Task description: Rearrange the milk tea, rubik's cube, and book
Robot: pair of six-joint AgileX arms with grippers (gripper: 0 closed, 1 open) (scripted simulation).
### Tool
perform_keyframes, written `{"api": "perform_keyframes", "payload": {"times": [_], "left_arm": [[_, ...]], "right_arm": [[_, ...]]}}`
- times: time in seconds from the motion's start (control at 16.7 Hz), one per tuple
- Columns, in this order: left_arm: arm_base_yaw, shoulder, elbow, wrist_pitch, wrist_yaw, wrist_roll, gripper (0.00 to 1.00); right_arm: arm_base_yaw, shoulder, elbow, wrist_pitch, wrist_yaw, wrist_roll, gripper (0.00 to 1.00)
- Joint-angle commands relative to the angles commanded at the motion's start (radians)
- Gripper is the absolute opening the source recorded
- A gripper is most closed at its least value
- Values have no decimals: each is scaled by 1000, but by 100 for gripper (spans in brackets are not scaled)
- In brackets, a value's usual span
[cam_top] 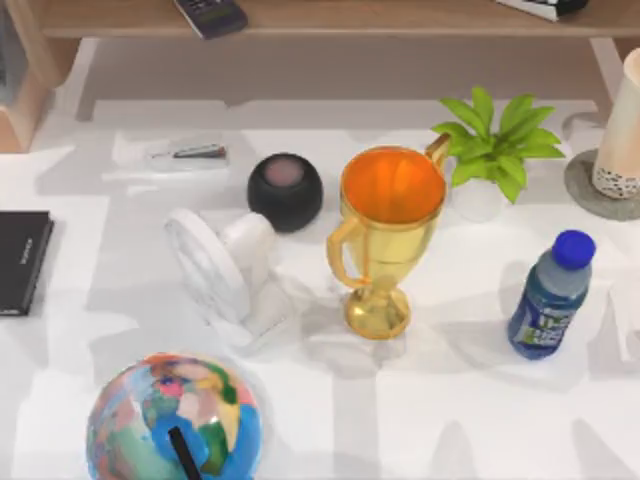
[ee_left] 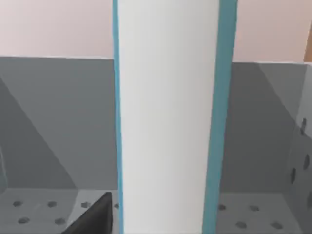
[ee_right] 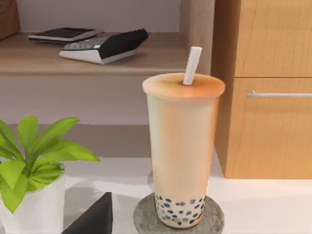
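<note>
The milk tea (ee_right: 183, 151) stands upright on a grey coaster (ee_right: 146, 217) just right of the potted plant (cam_top: 492, 150), directly ahead of the right arm's camera; the right gripper's opening cannot be told. The book (ee_left: 168, 117) stands upright, close before the left wrist.

A dark end-effector finger (ee_right: 95, 217) juts into the right wrist view, its state unclear

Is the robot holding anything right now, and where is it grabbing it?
It cannot be told. The book stands up close in the left wrist view, page edges facing the camera, but no hold shows. The milk tea stands free on its coaster.
</note>
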Motion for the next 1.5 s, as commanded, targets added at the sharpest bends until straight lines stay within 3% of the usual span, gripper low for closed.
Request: {"api": "perform_keyframes", "payload": {"times": [0.24, 0.66, 1.32, 1.5], "left_arm": [[28, 137, 100, 42, 29, 0, 100], [25, 146, 106, 43, 28, 0, 100], [4, 246, 258, -5, 6, -1, 100], [4, 246, 258, -5, 6, -1, 77]], "right_arm": [[0, 0, 0, 0, 0, 0, 100], [0, 0, 0, 0, 0, 0, 100], [0, 0, 0, 0, 0, 0, 100], [0, 0, 0, 0, 0, 0, 100]]}}
